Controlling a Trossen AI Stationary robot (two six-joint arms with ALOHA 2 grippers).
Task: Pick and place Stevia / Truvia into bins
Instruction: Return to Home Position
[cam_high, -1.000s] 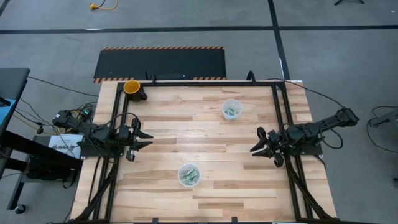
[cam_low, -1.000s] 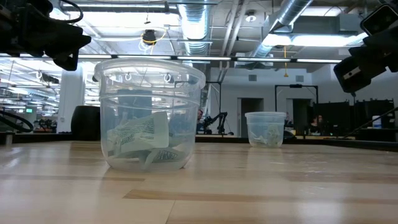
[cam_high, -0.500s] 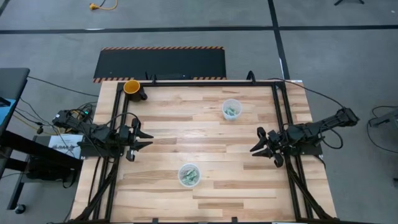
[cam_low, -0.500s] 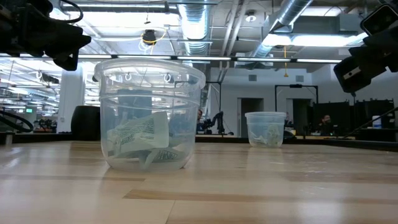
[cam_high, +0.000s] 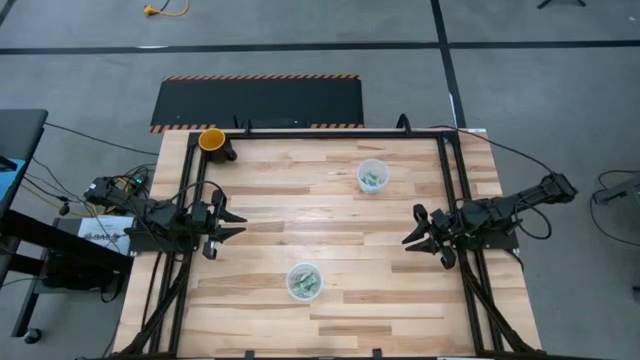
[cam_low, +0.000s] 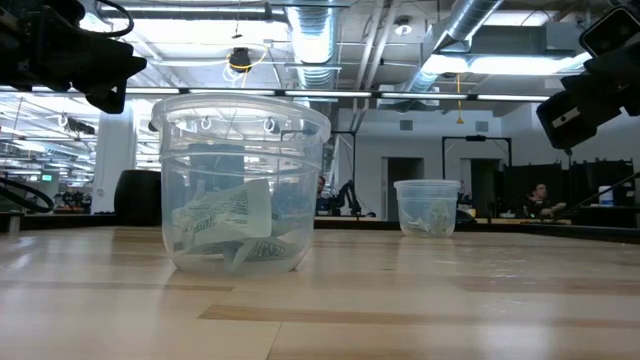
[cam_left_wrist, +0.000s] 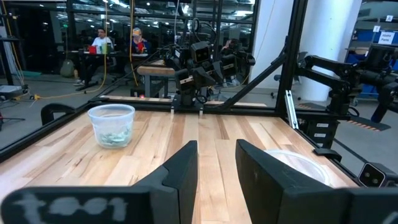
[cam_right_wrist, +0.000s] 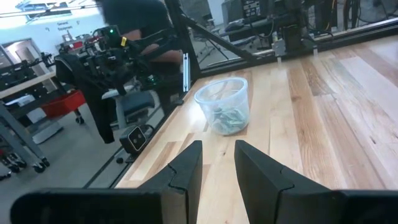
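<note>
1. The left gripper (cam_high: 228, 228) hovers over the left edge of the bench (cam_high: 300, 210), about halfway along it. It points inward across the wood.
2. Its fingers (cam_left_wrist: 180, 171) stand a narrow gap apart and hold nothing.
3. The right gripper (cam_high: 420, 232) hovers over the right edge of the bench, facing the left one from well apart.
4. Its fingers (cam_right_wrist: 186, 171) are also parted by a narrow gap, with nothing between them.
5. The near cup (cam_high: 304, 281), clear plastic, stands upright toward the front of the bench, roughly midway between the two arms. Neither gripper is close to it.
6. Green and white packets (cam_low: 225, 225) lie crumpled in a loose heap at the bottom of the near cup, some leaning against its wall.
7. The far cup (cam_high: 372, 176), the same kind, stands upright toward the back of the bench, nearer the right arm's side. It also has packets in its bottom.
8. The high view shows no packets on the bare wood.
9. An orange cup (cam_high: 212, 139) sits at the back left corner of the bench, well apart from both clear cups.
10. A person (cam_low: 540, 200) is seated in the room beyond the bench.
</note>
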